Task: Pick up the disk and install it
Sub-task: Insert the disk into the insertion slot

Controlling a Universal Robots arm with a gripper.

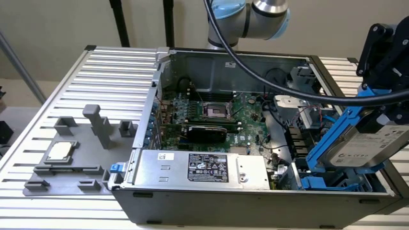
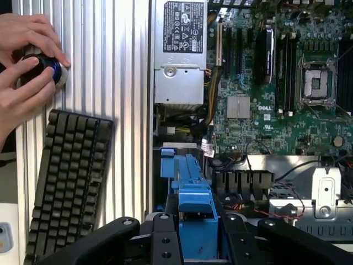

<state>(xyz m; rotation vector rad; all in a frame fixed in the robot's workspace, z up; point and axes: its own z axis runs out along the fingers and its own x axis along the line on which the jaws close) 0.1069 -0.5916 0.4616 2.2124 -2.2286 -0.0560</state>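
Holding: the gripper [image 1: 378, 120] has the disk [image 1: 367, 146]. Its claw is closed tight on it, with one side pressing each edge.
Disk: it is silver, with a white label and bright blue rails. It hangs tilted, up in the air.
Where the disk is: over the corner of the computer case [image 1: 255, 203] at the exterior view's right.
Under the disk: a blue plastic holder [image 1: 323, 183] sits inside the case at that corner. The low end of the disk's rail is just beside it. I cannot tell if they touch.
From the wrist: the disk's blue end pokes out between the black fingers [image 2: 162, 240].
Case: the top is open. Inside are a green board [image 1: 246, 108], a silver box [image 1: 204, 170] with a black-and-white label, and black cables.
Board: a square socket [image 1: 216, 111] sits in the middle of it.
Grey tray [image 1: 83, 148]: it lies on the slatted table [image 1: 108, 67], beside the case at the exterior view's left. It holds a small square silver chip [image 1: 59, 151].
Hands [image 2: 22, 66]: a person's hands rest on a round knob [image 2: 47, 69] with a blue ring.
Keyboard [image 2: 66, 176]: it is black and lies on the table near the knob.
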